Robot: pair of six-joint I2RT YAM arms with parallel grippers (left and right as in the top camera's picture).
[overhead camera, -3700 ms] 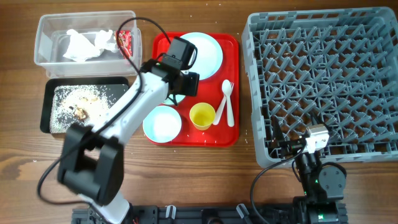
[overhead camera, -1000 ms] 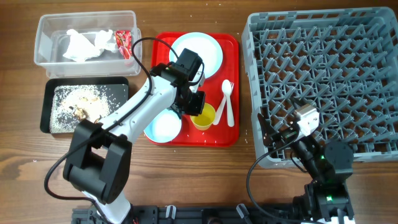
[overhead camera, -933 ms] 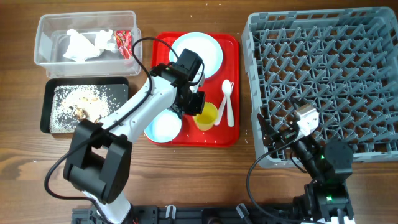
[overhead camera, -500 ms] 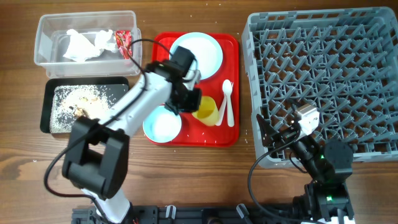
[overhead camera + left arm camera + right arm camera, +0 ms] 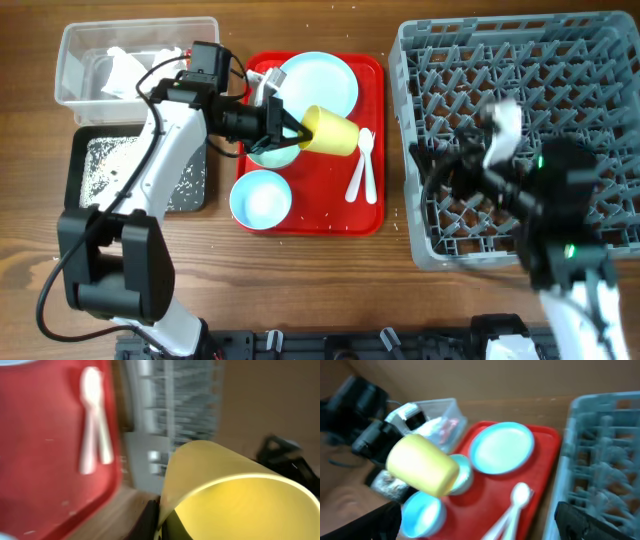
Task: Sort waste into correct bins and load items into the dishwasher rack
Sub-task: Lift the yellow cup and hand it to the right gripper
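Loading step in hand: yellow cup [image 5: 332,131] pinched at rim by left gripper [image 5: 290,128], held sideways above red tray [image 5: 375,215]. Right gripper [image 5: 475,512] spread wide, empty, over dishwasher rack [image 5: 560,60]. Next judged: cup to be carried across, set among pegs.

Right arm [image 5: 520,175] motion-blurred; yellow cup [image 5: 235,495] cut by frame bottom.

Found small yellow cup [image 5: 332,131] held above red tray [image 5: 375,215], tipped on its side, clamped by left gripper [image 5: 288,128]. Noted pale blue plate [image 5: 320,85], pale blue bowl [image 5: 261,198], and white spoon and fork [image 5: 361,168] lying on tray. Found pale green bowl [image 5: 268,155] partly hidden. Recorded tissue [image 5: 118,75] in clear tub [image 5: 75,40], rice [image 5: 105,170] in black tray [image 5: 72,190], grey rack [image 5: 470,50] at right.
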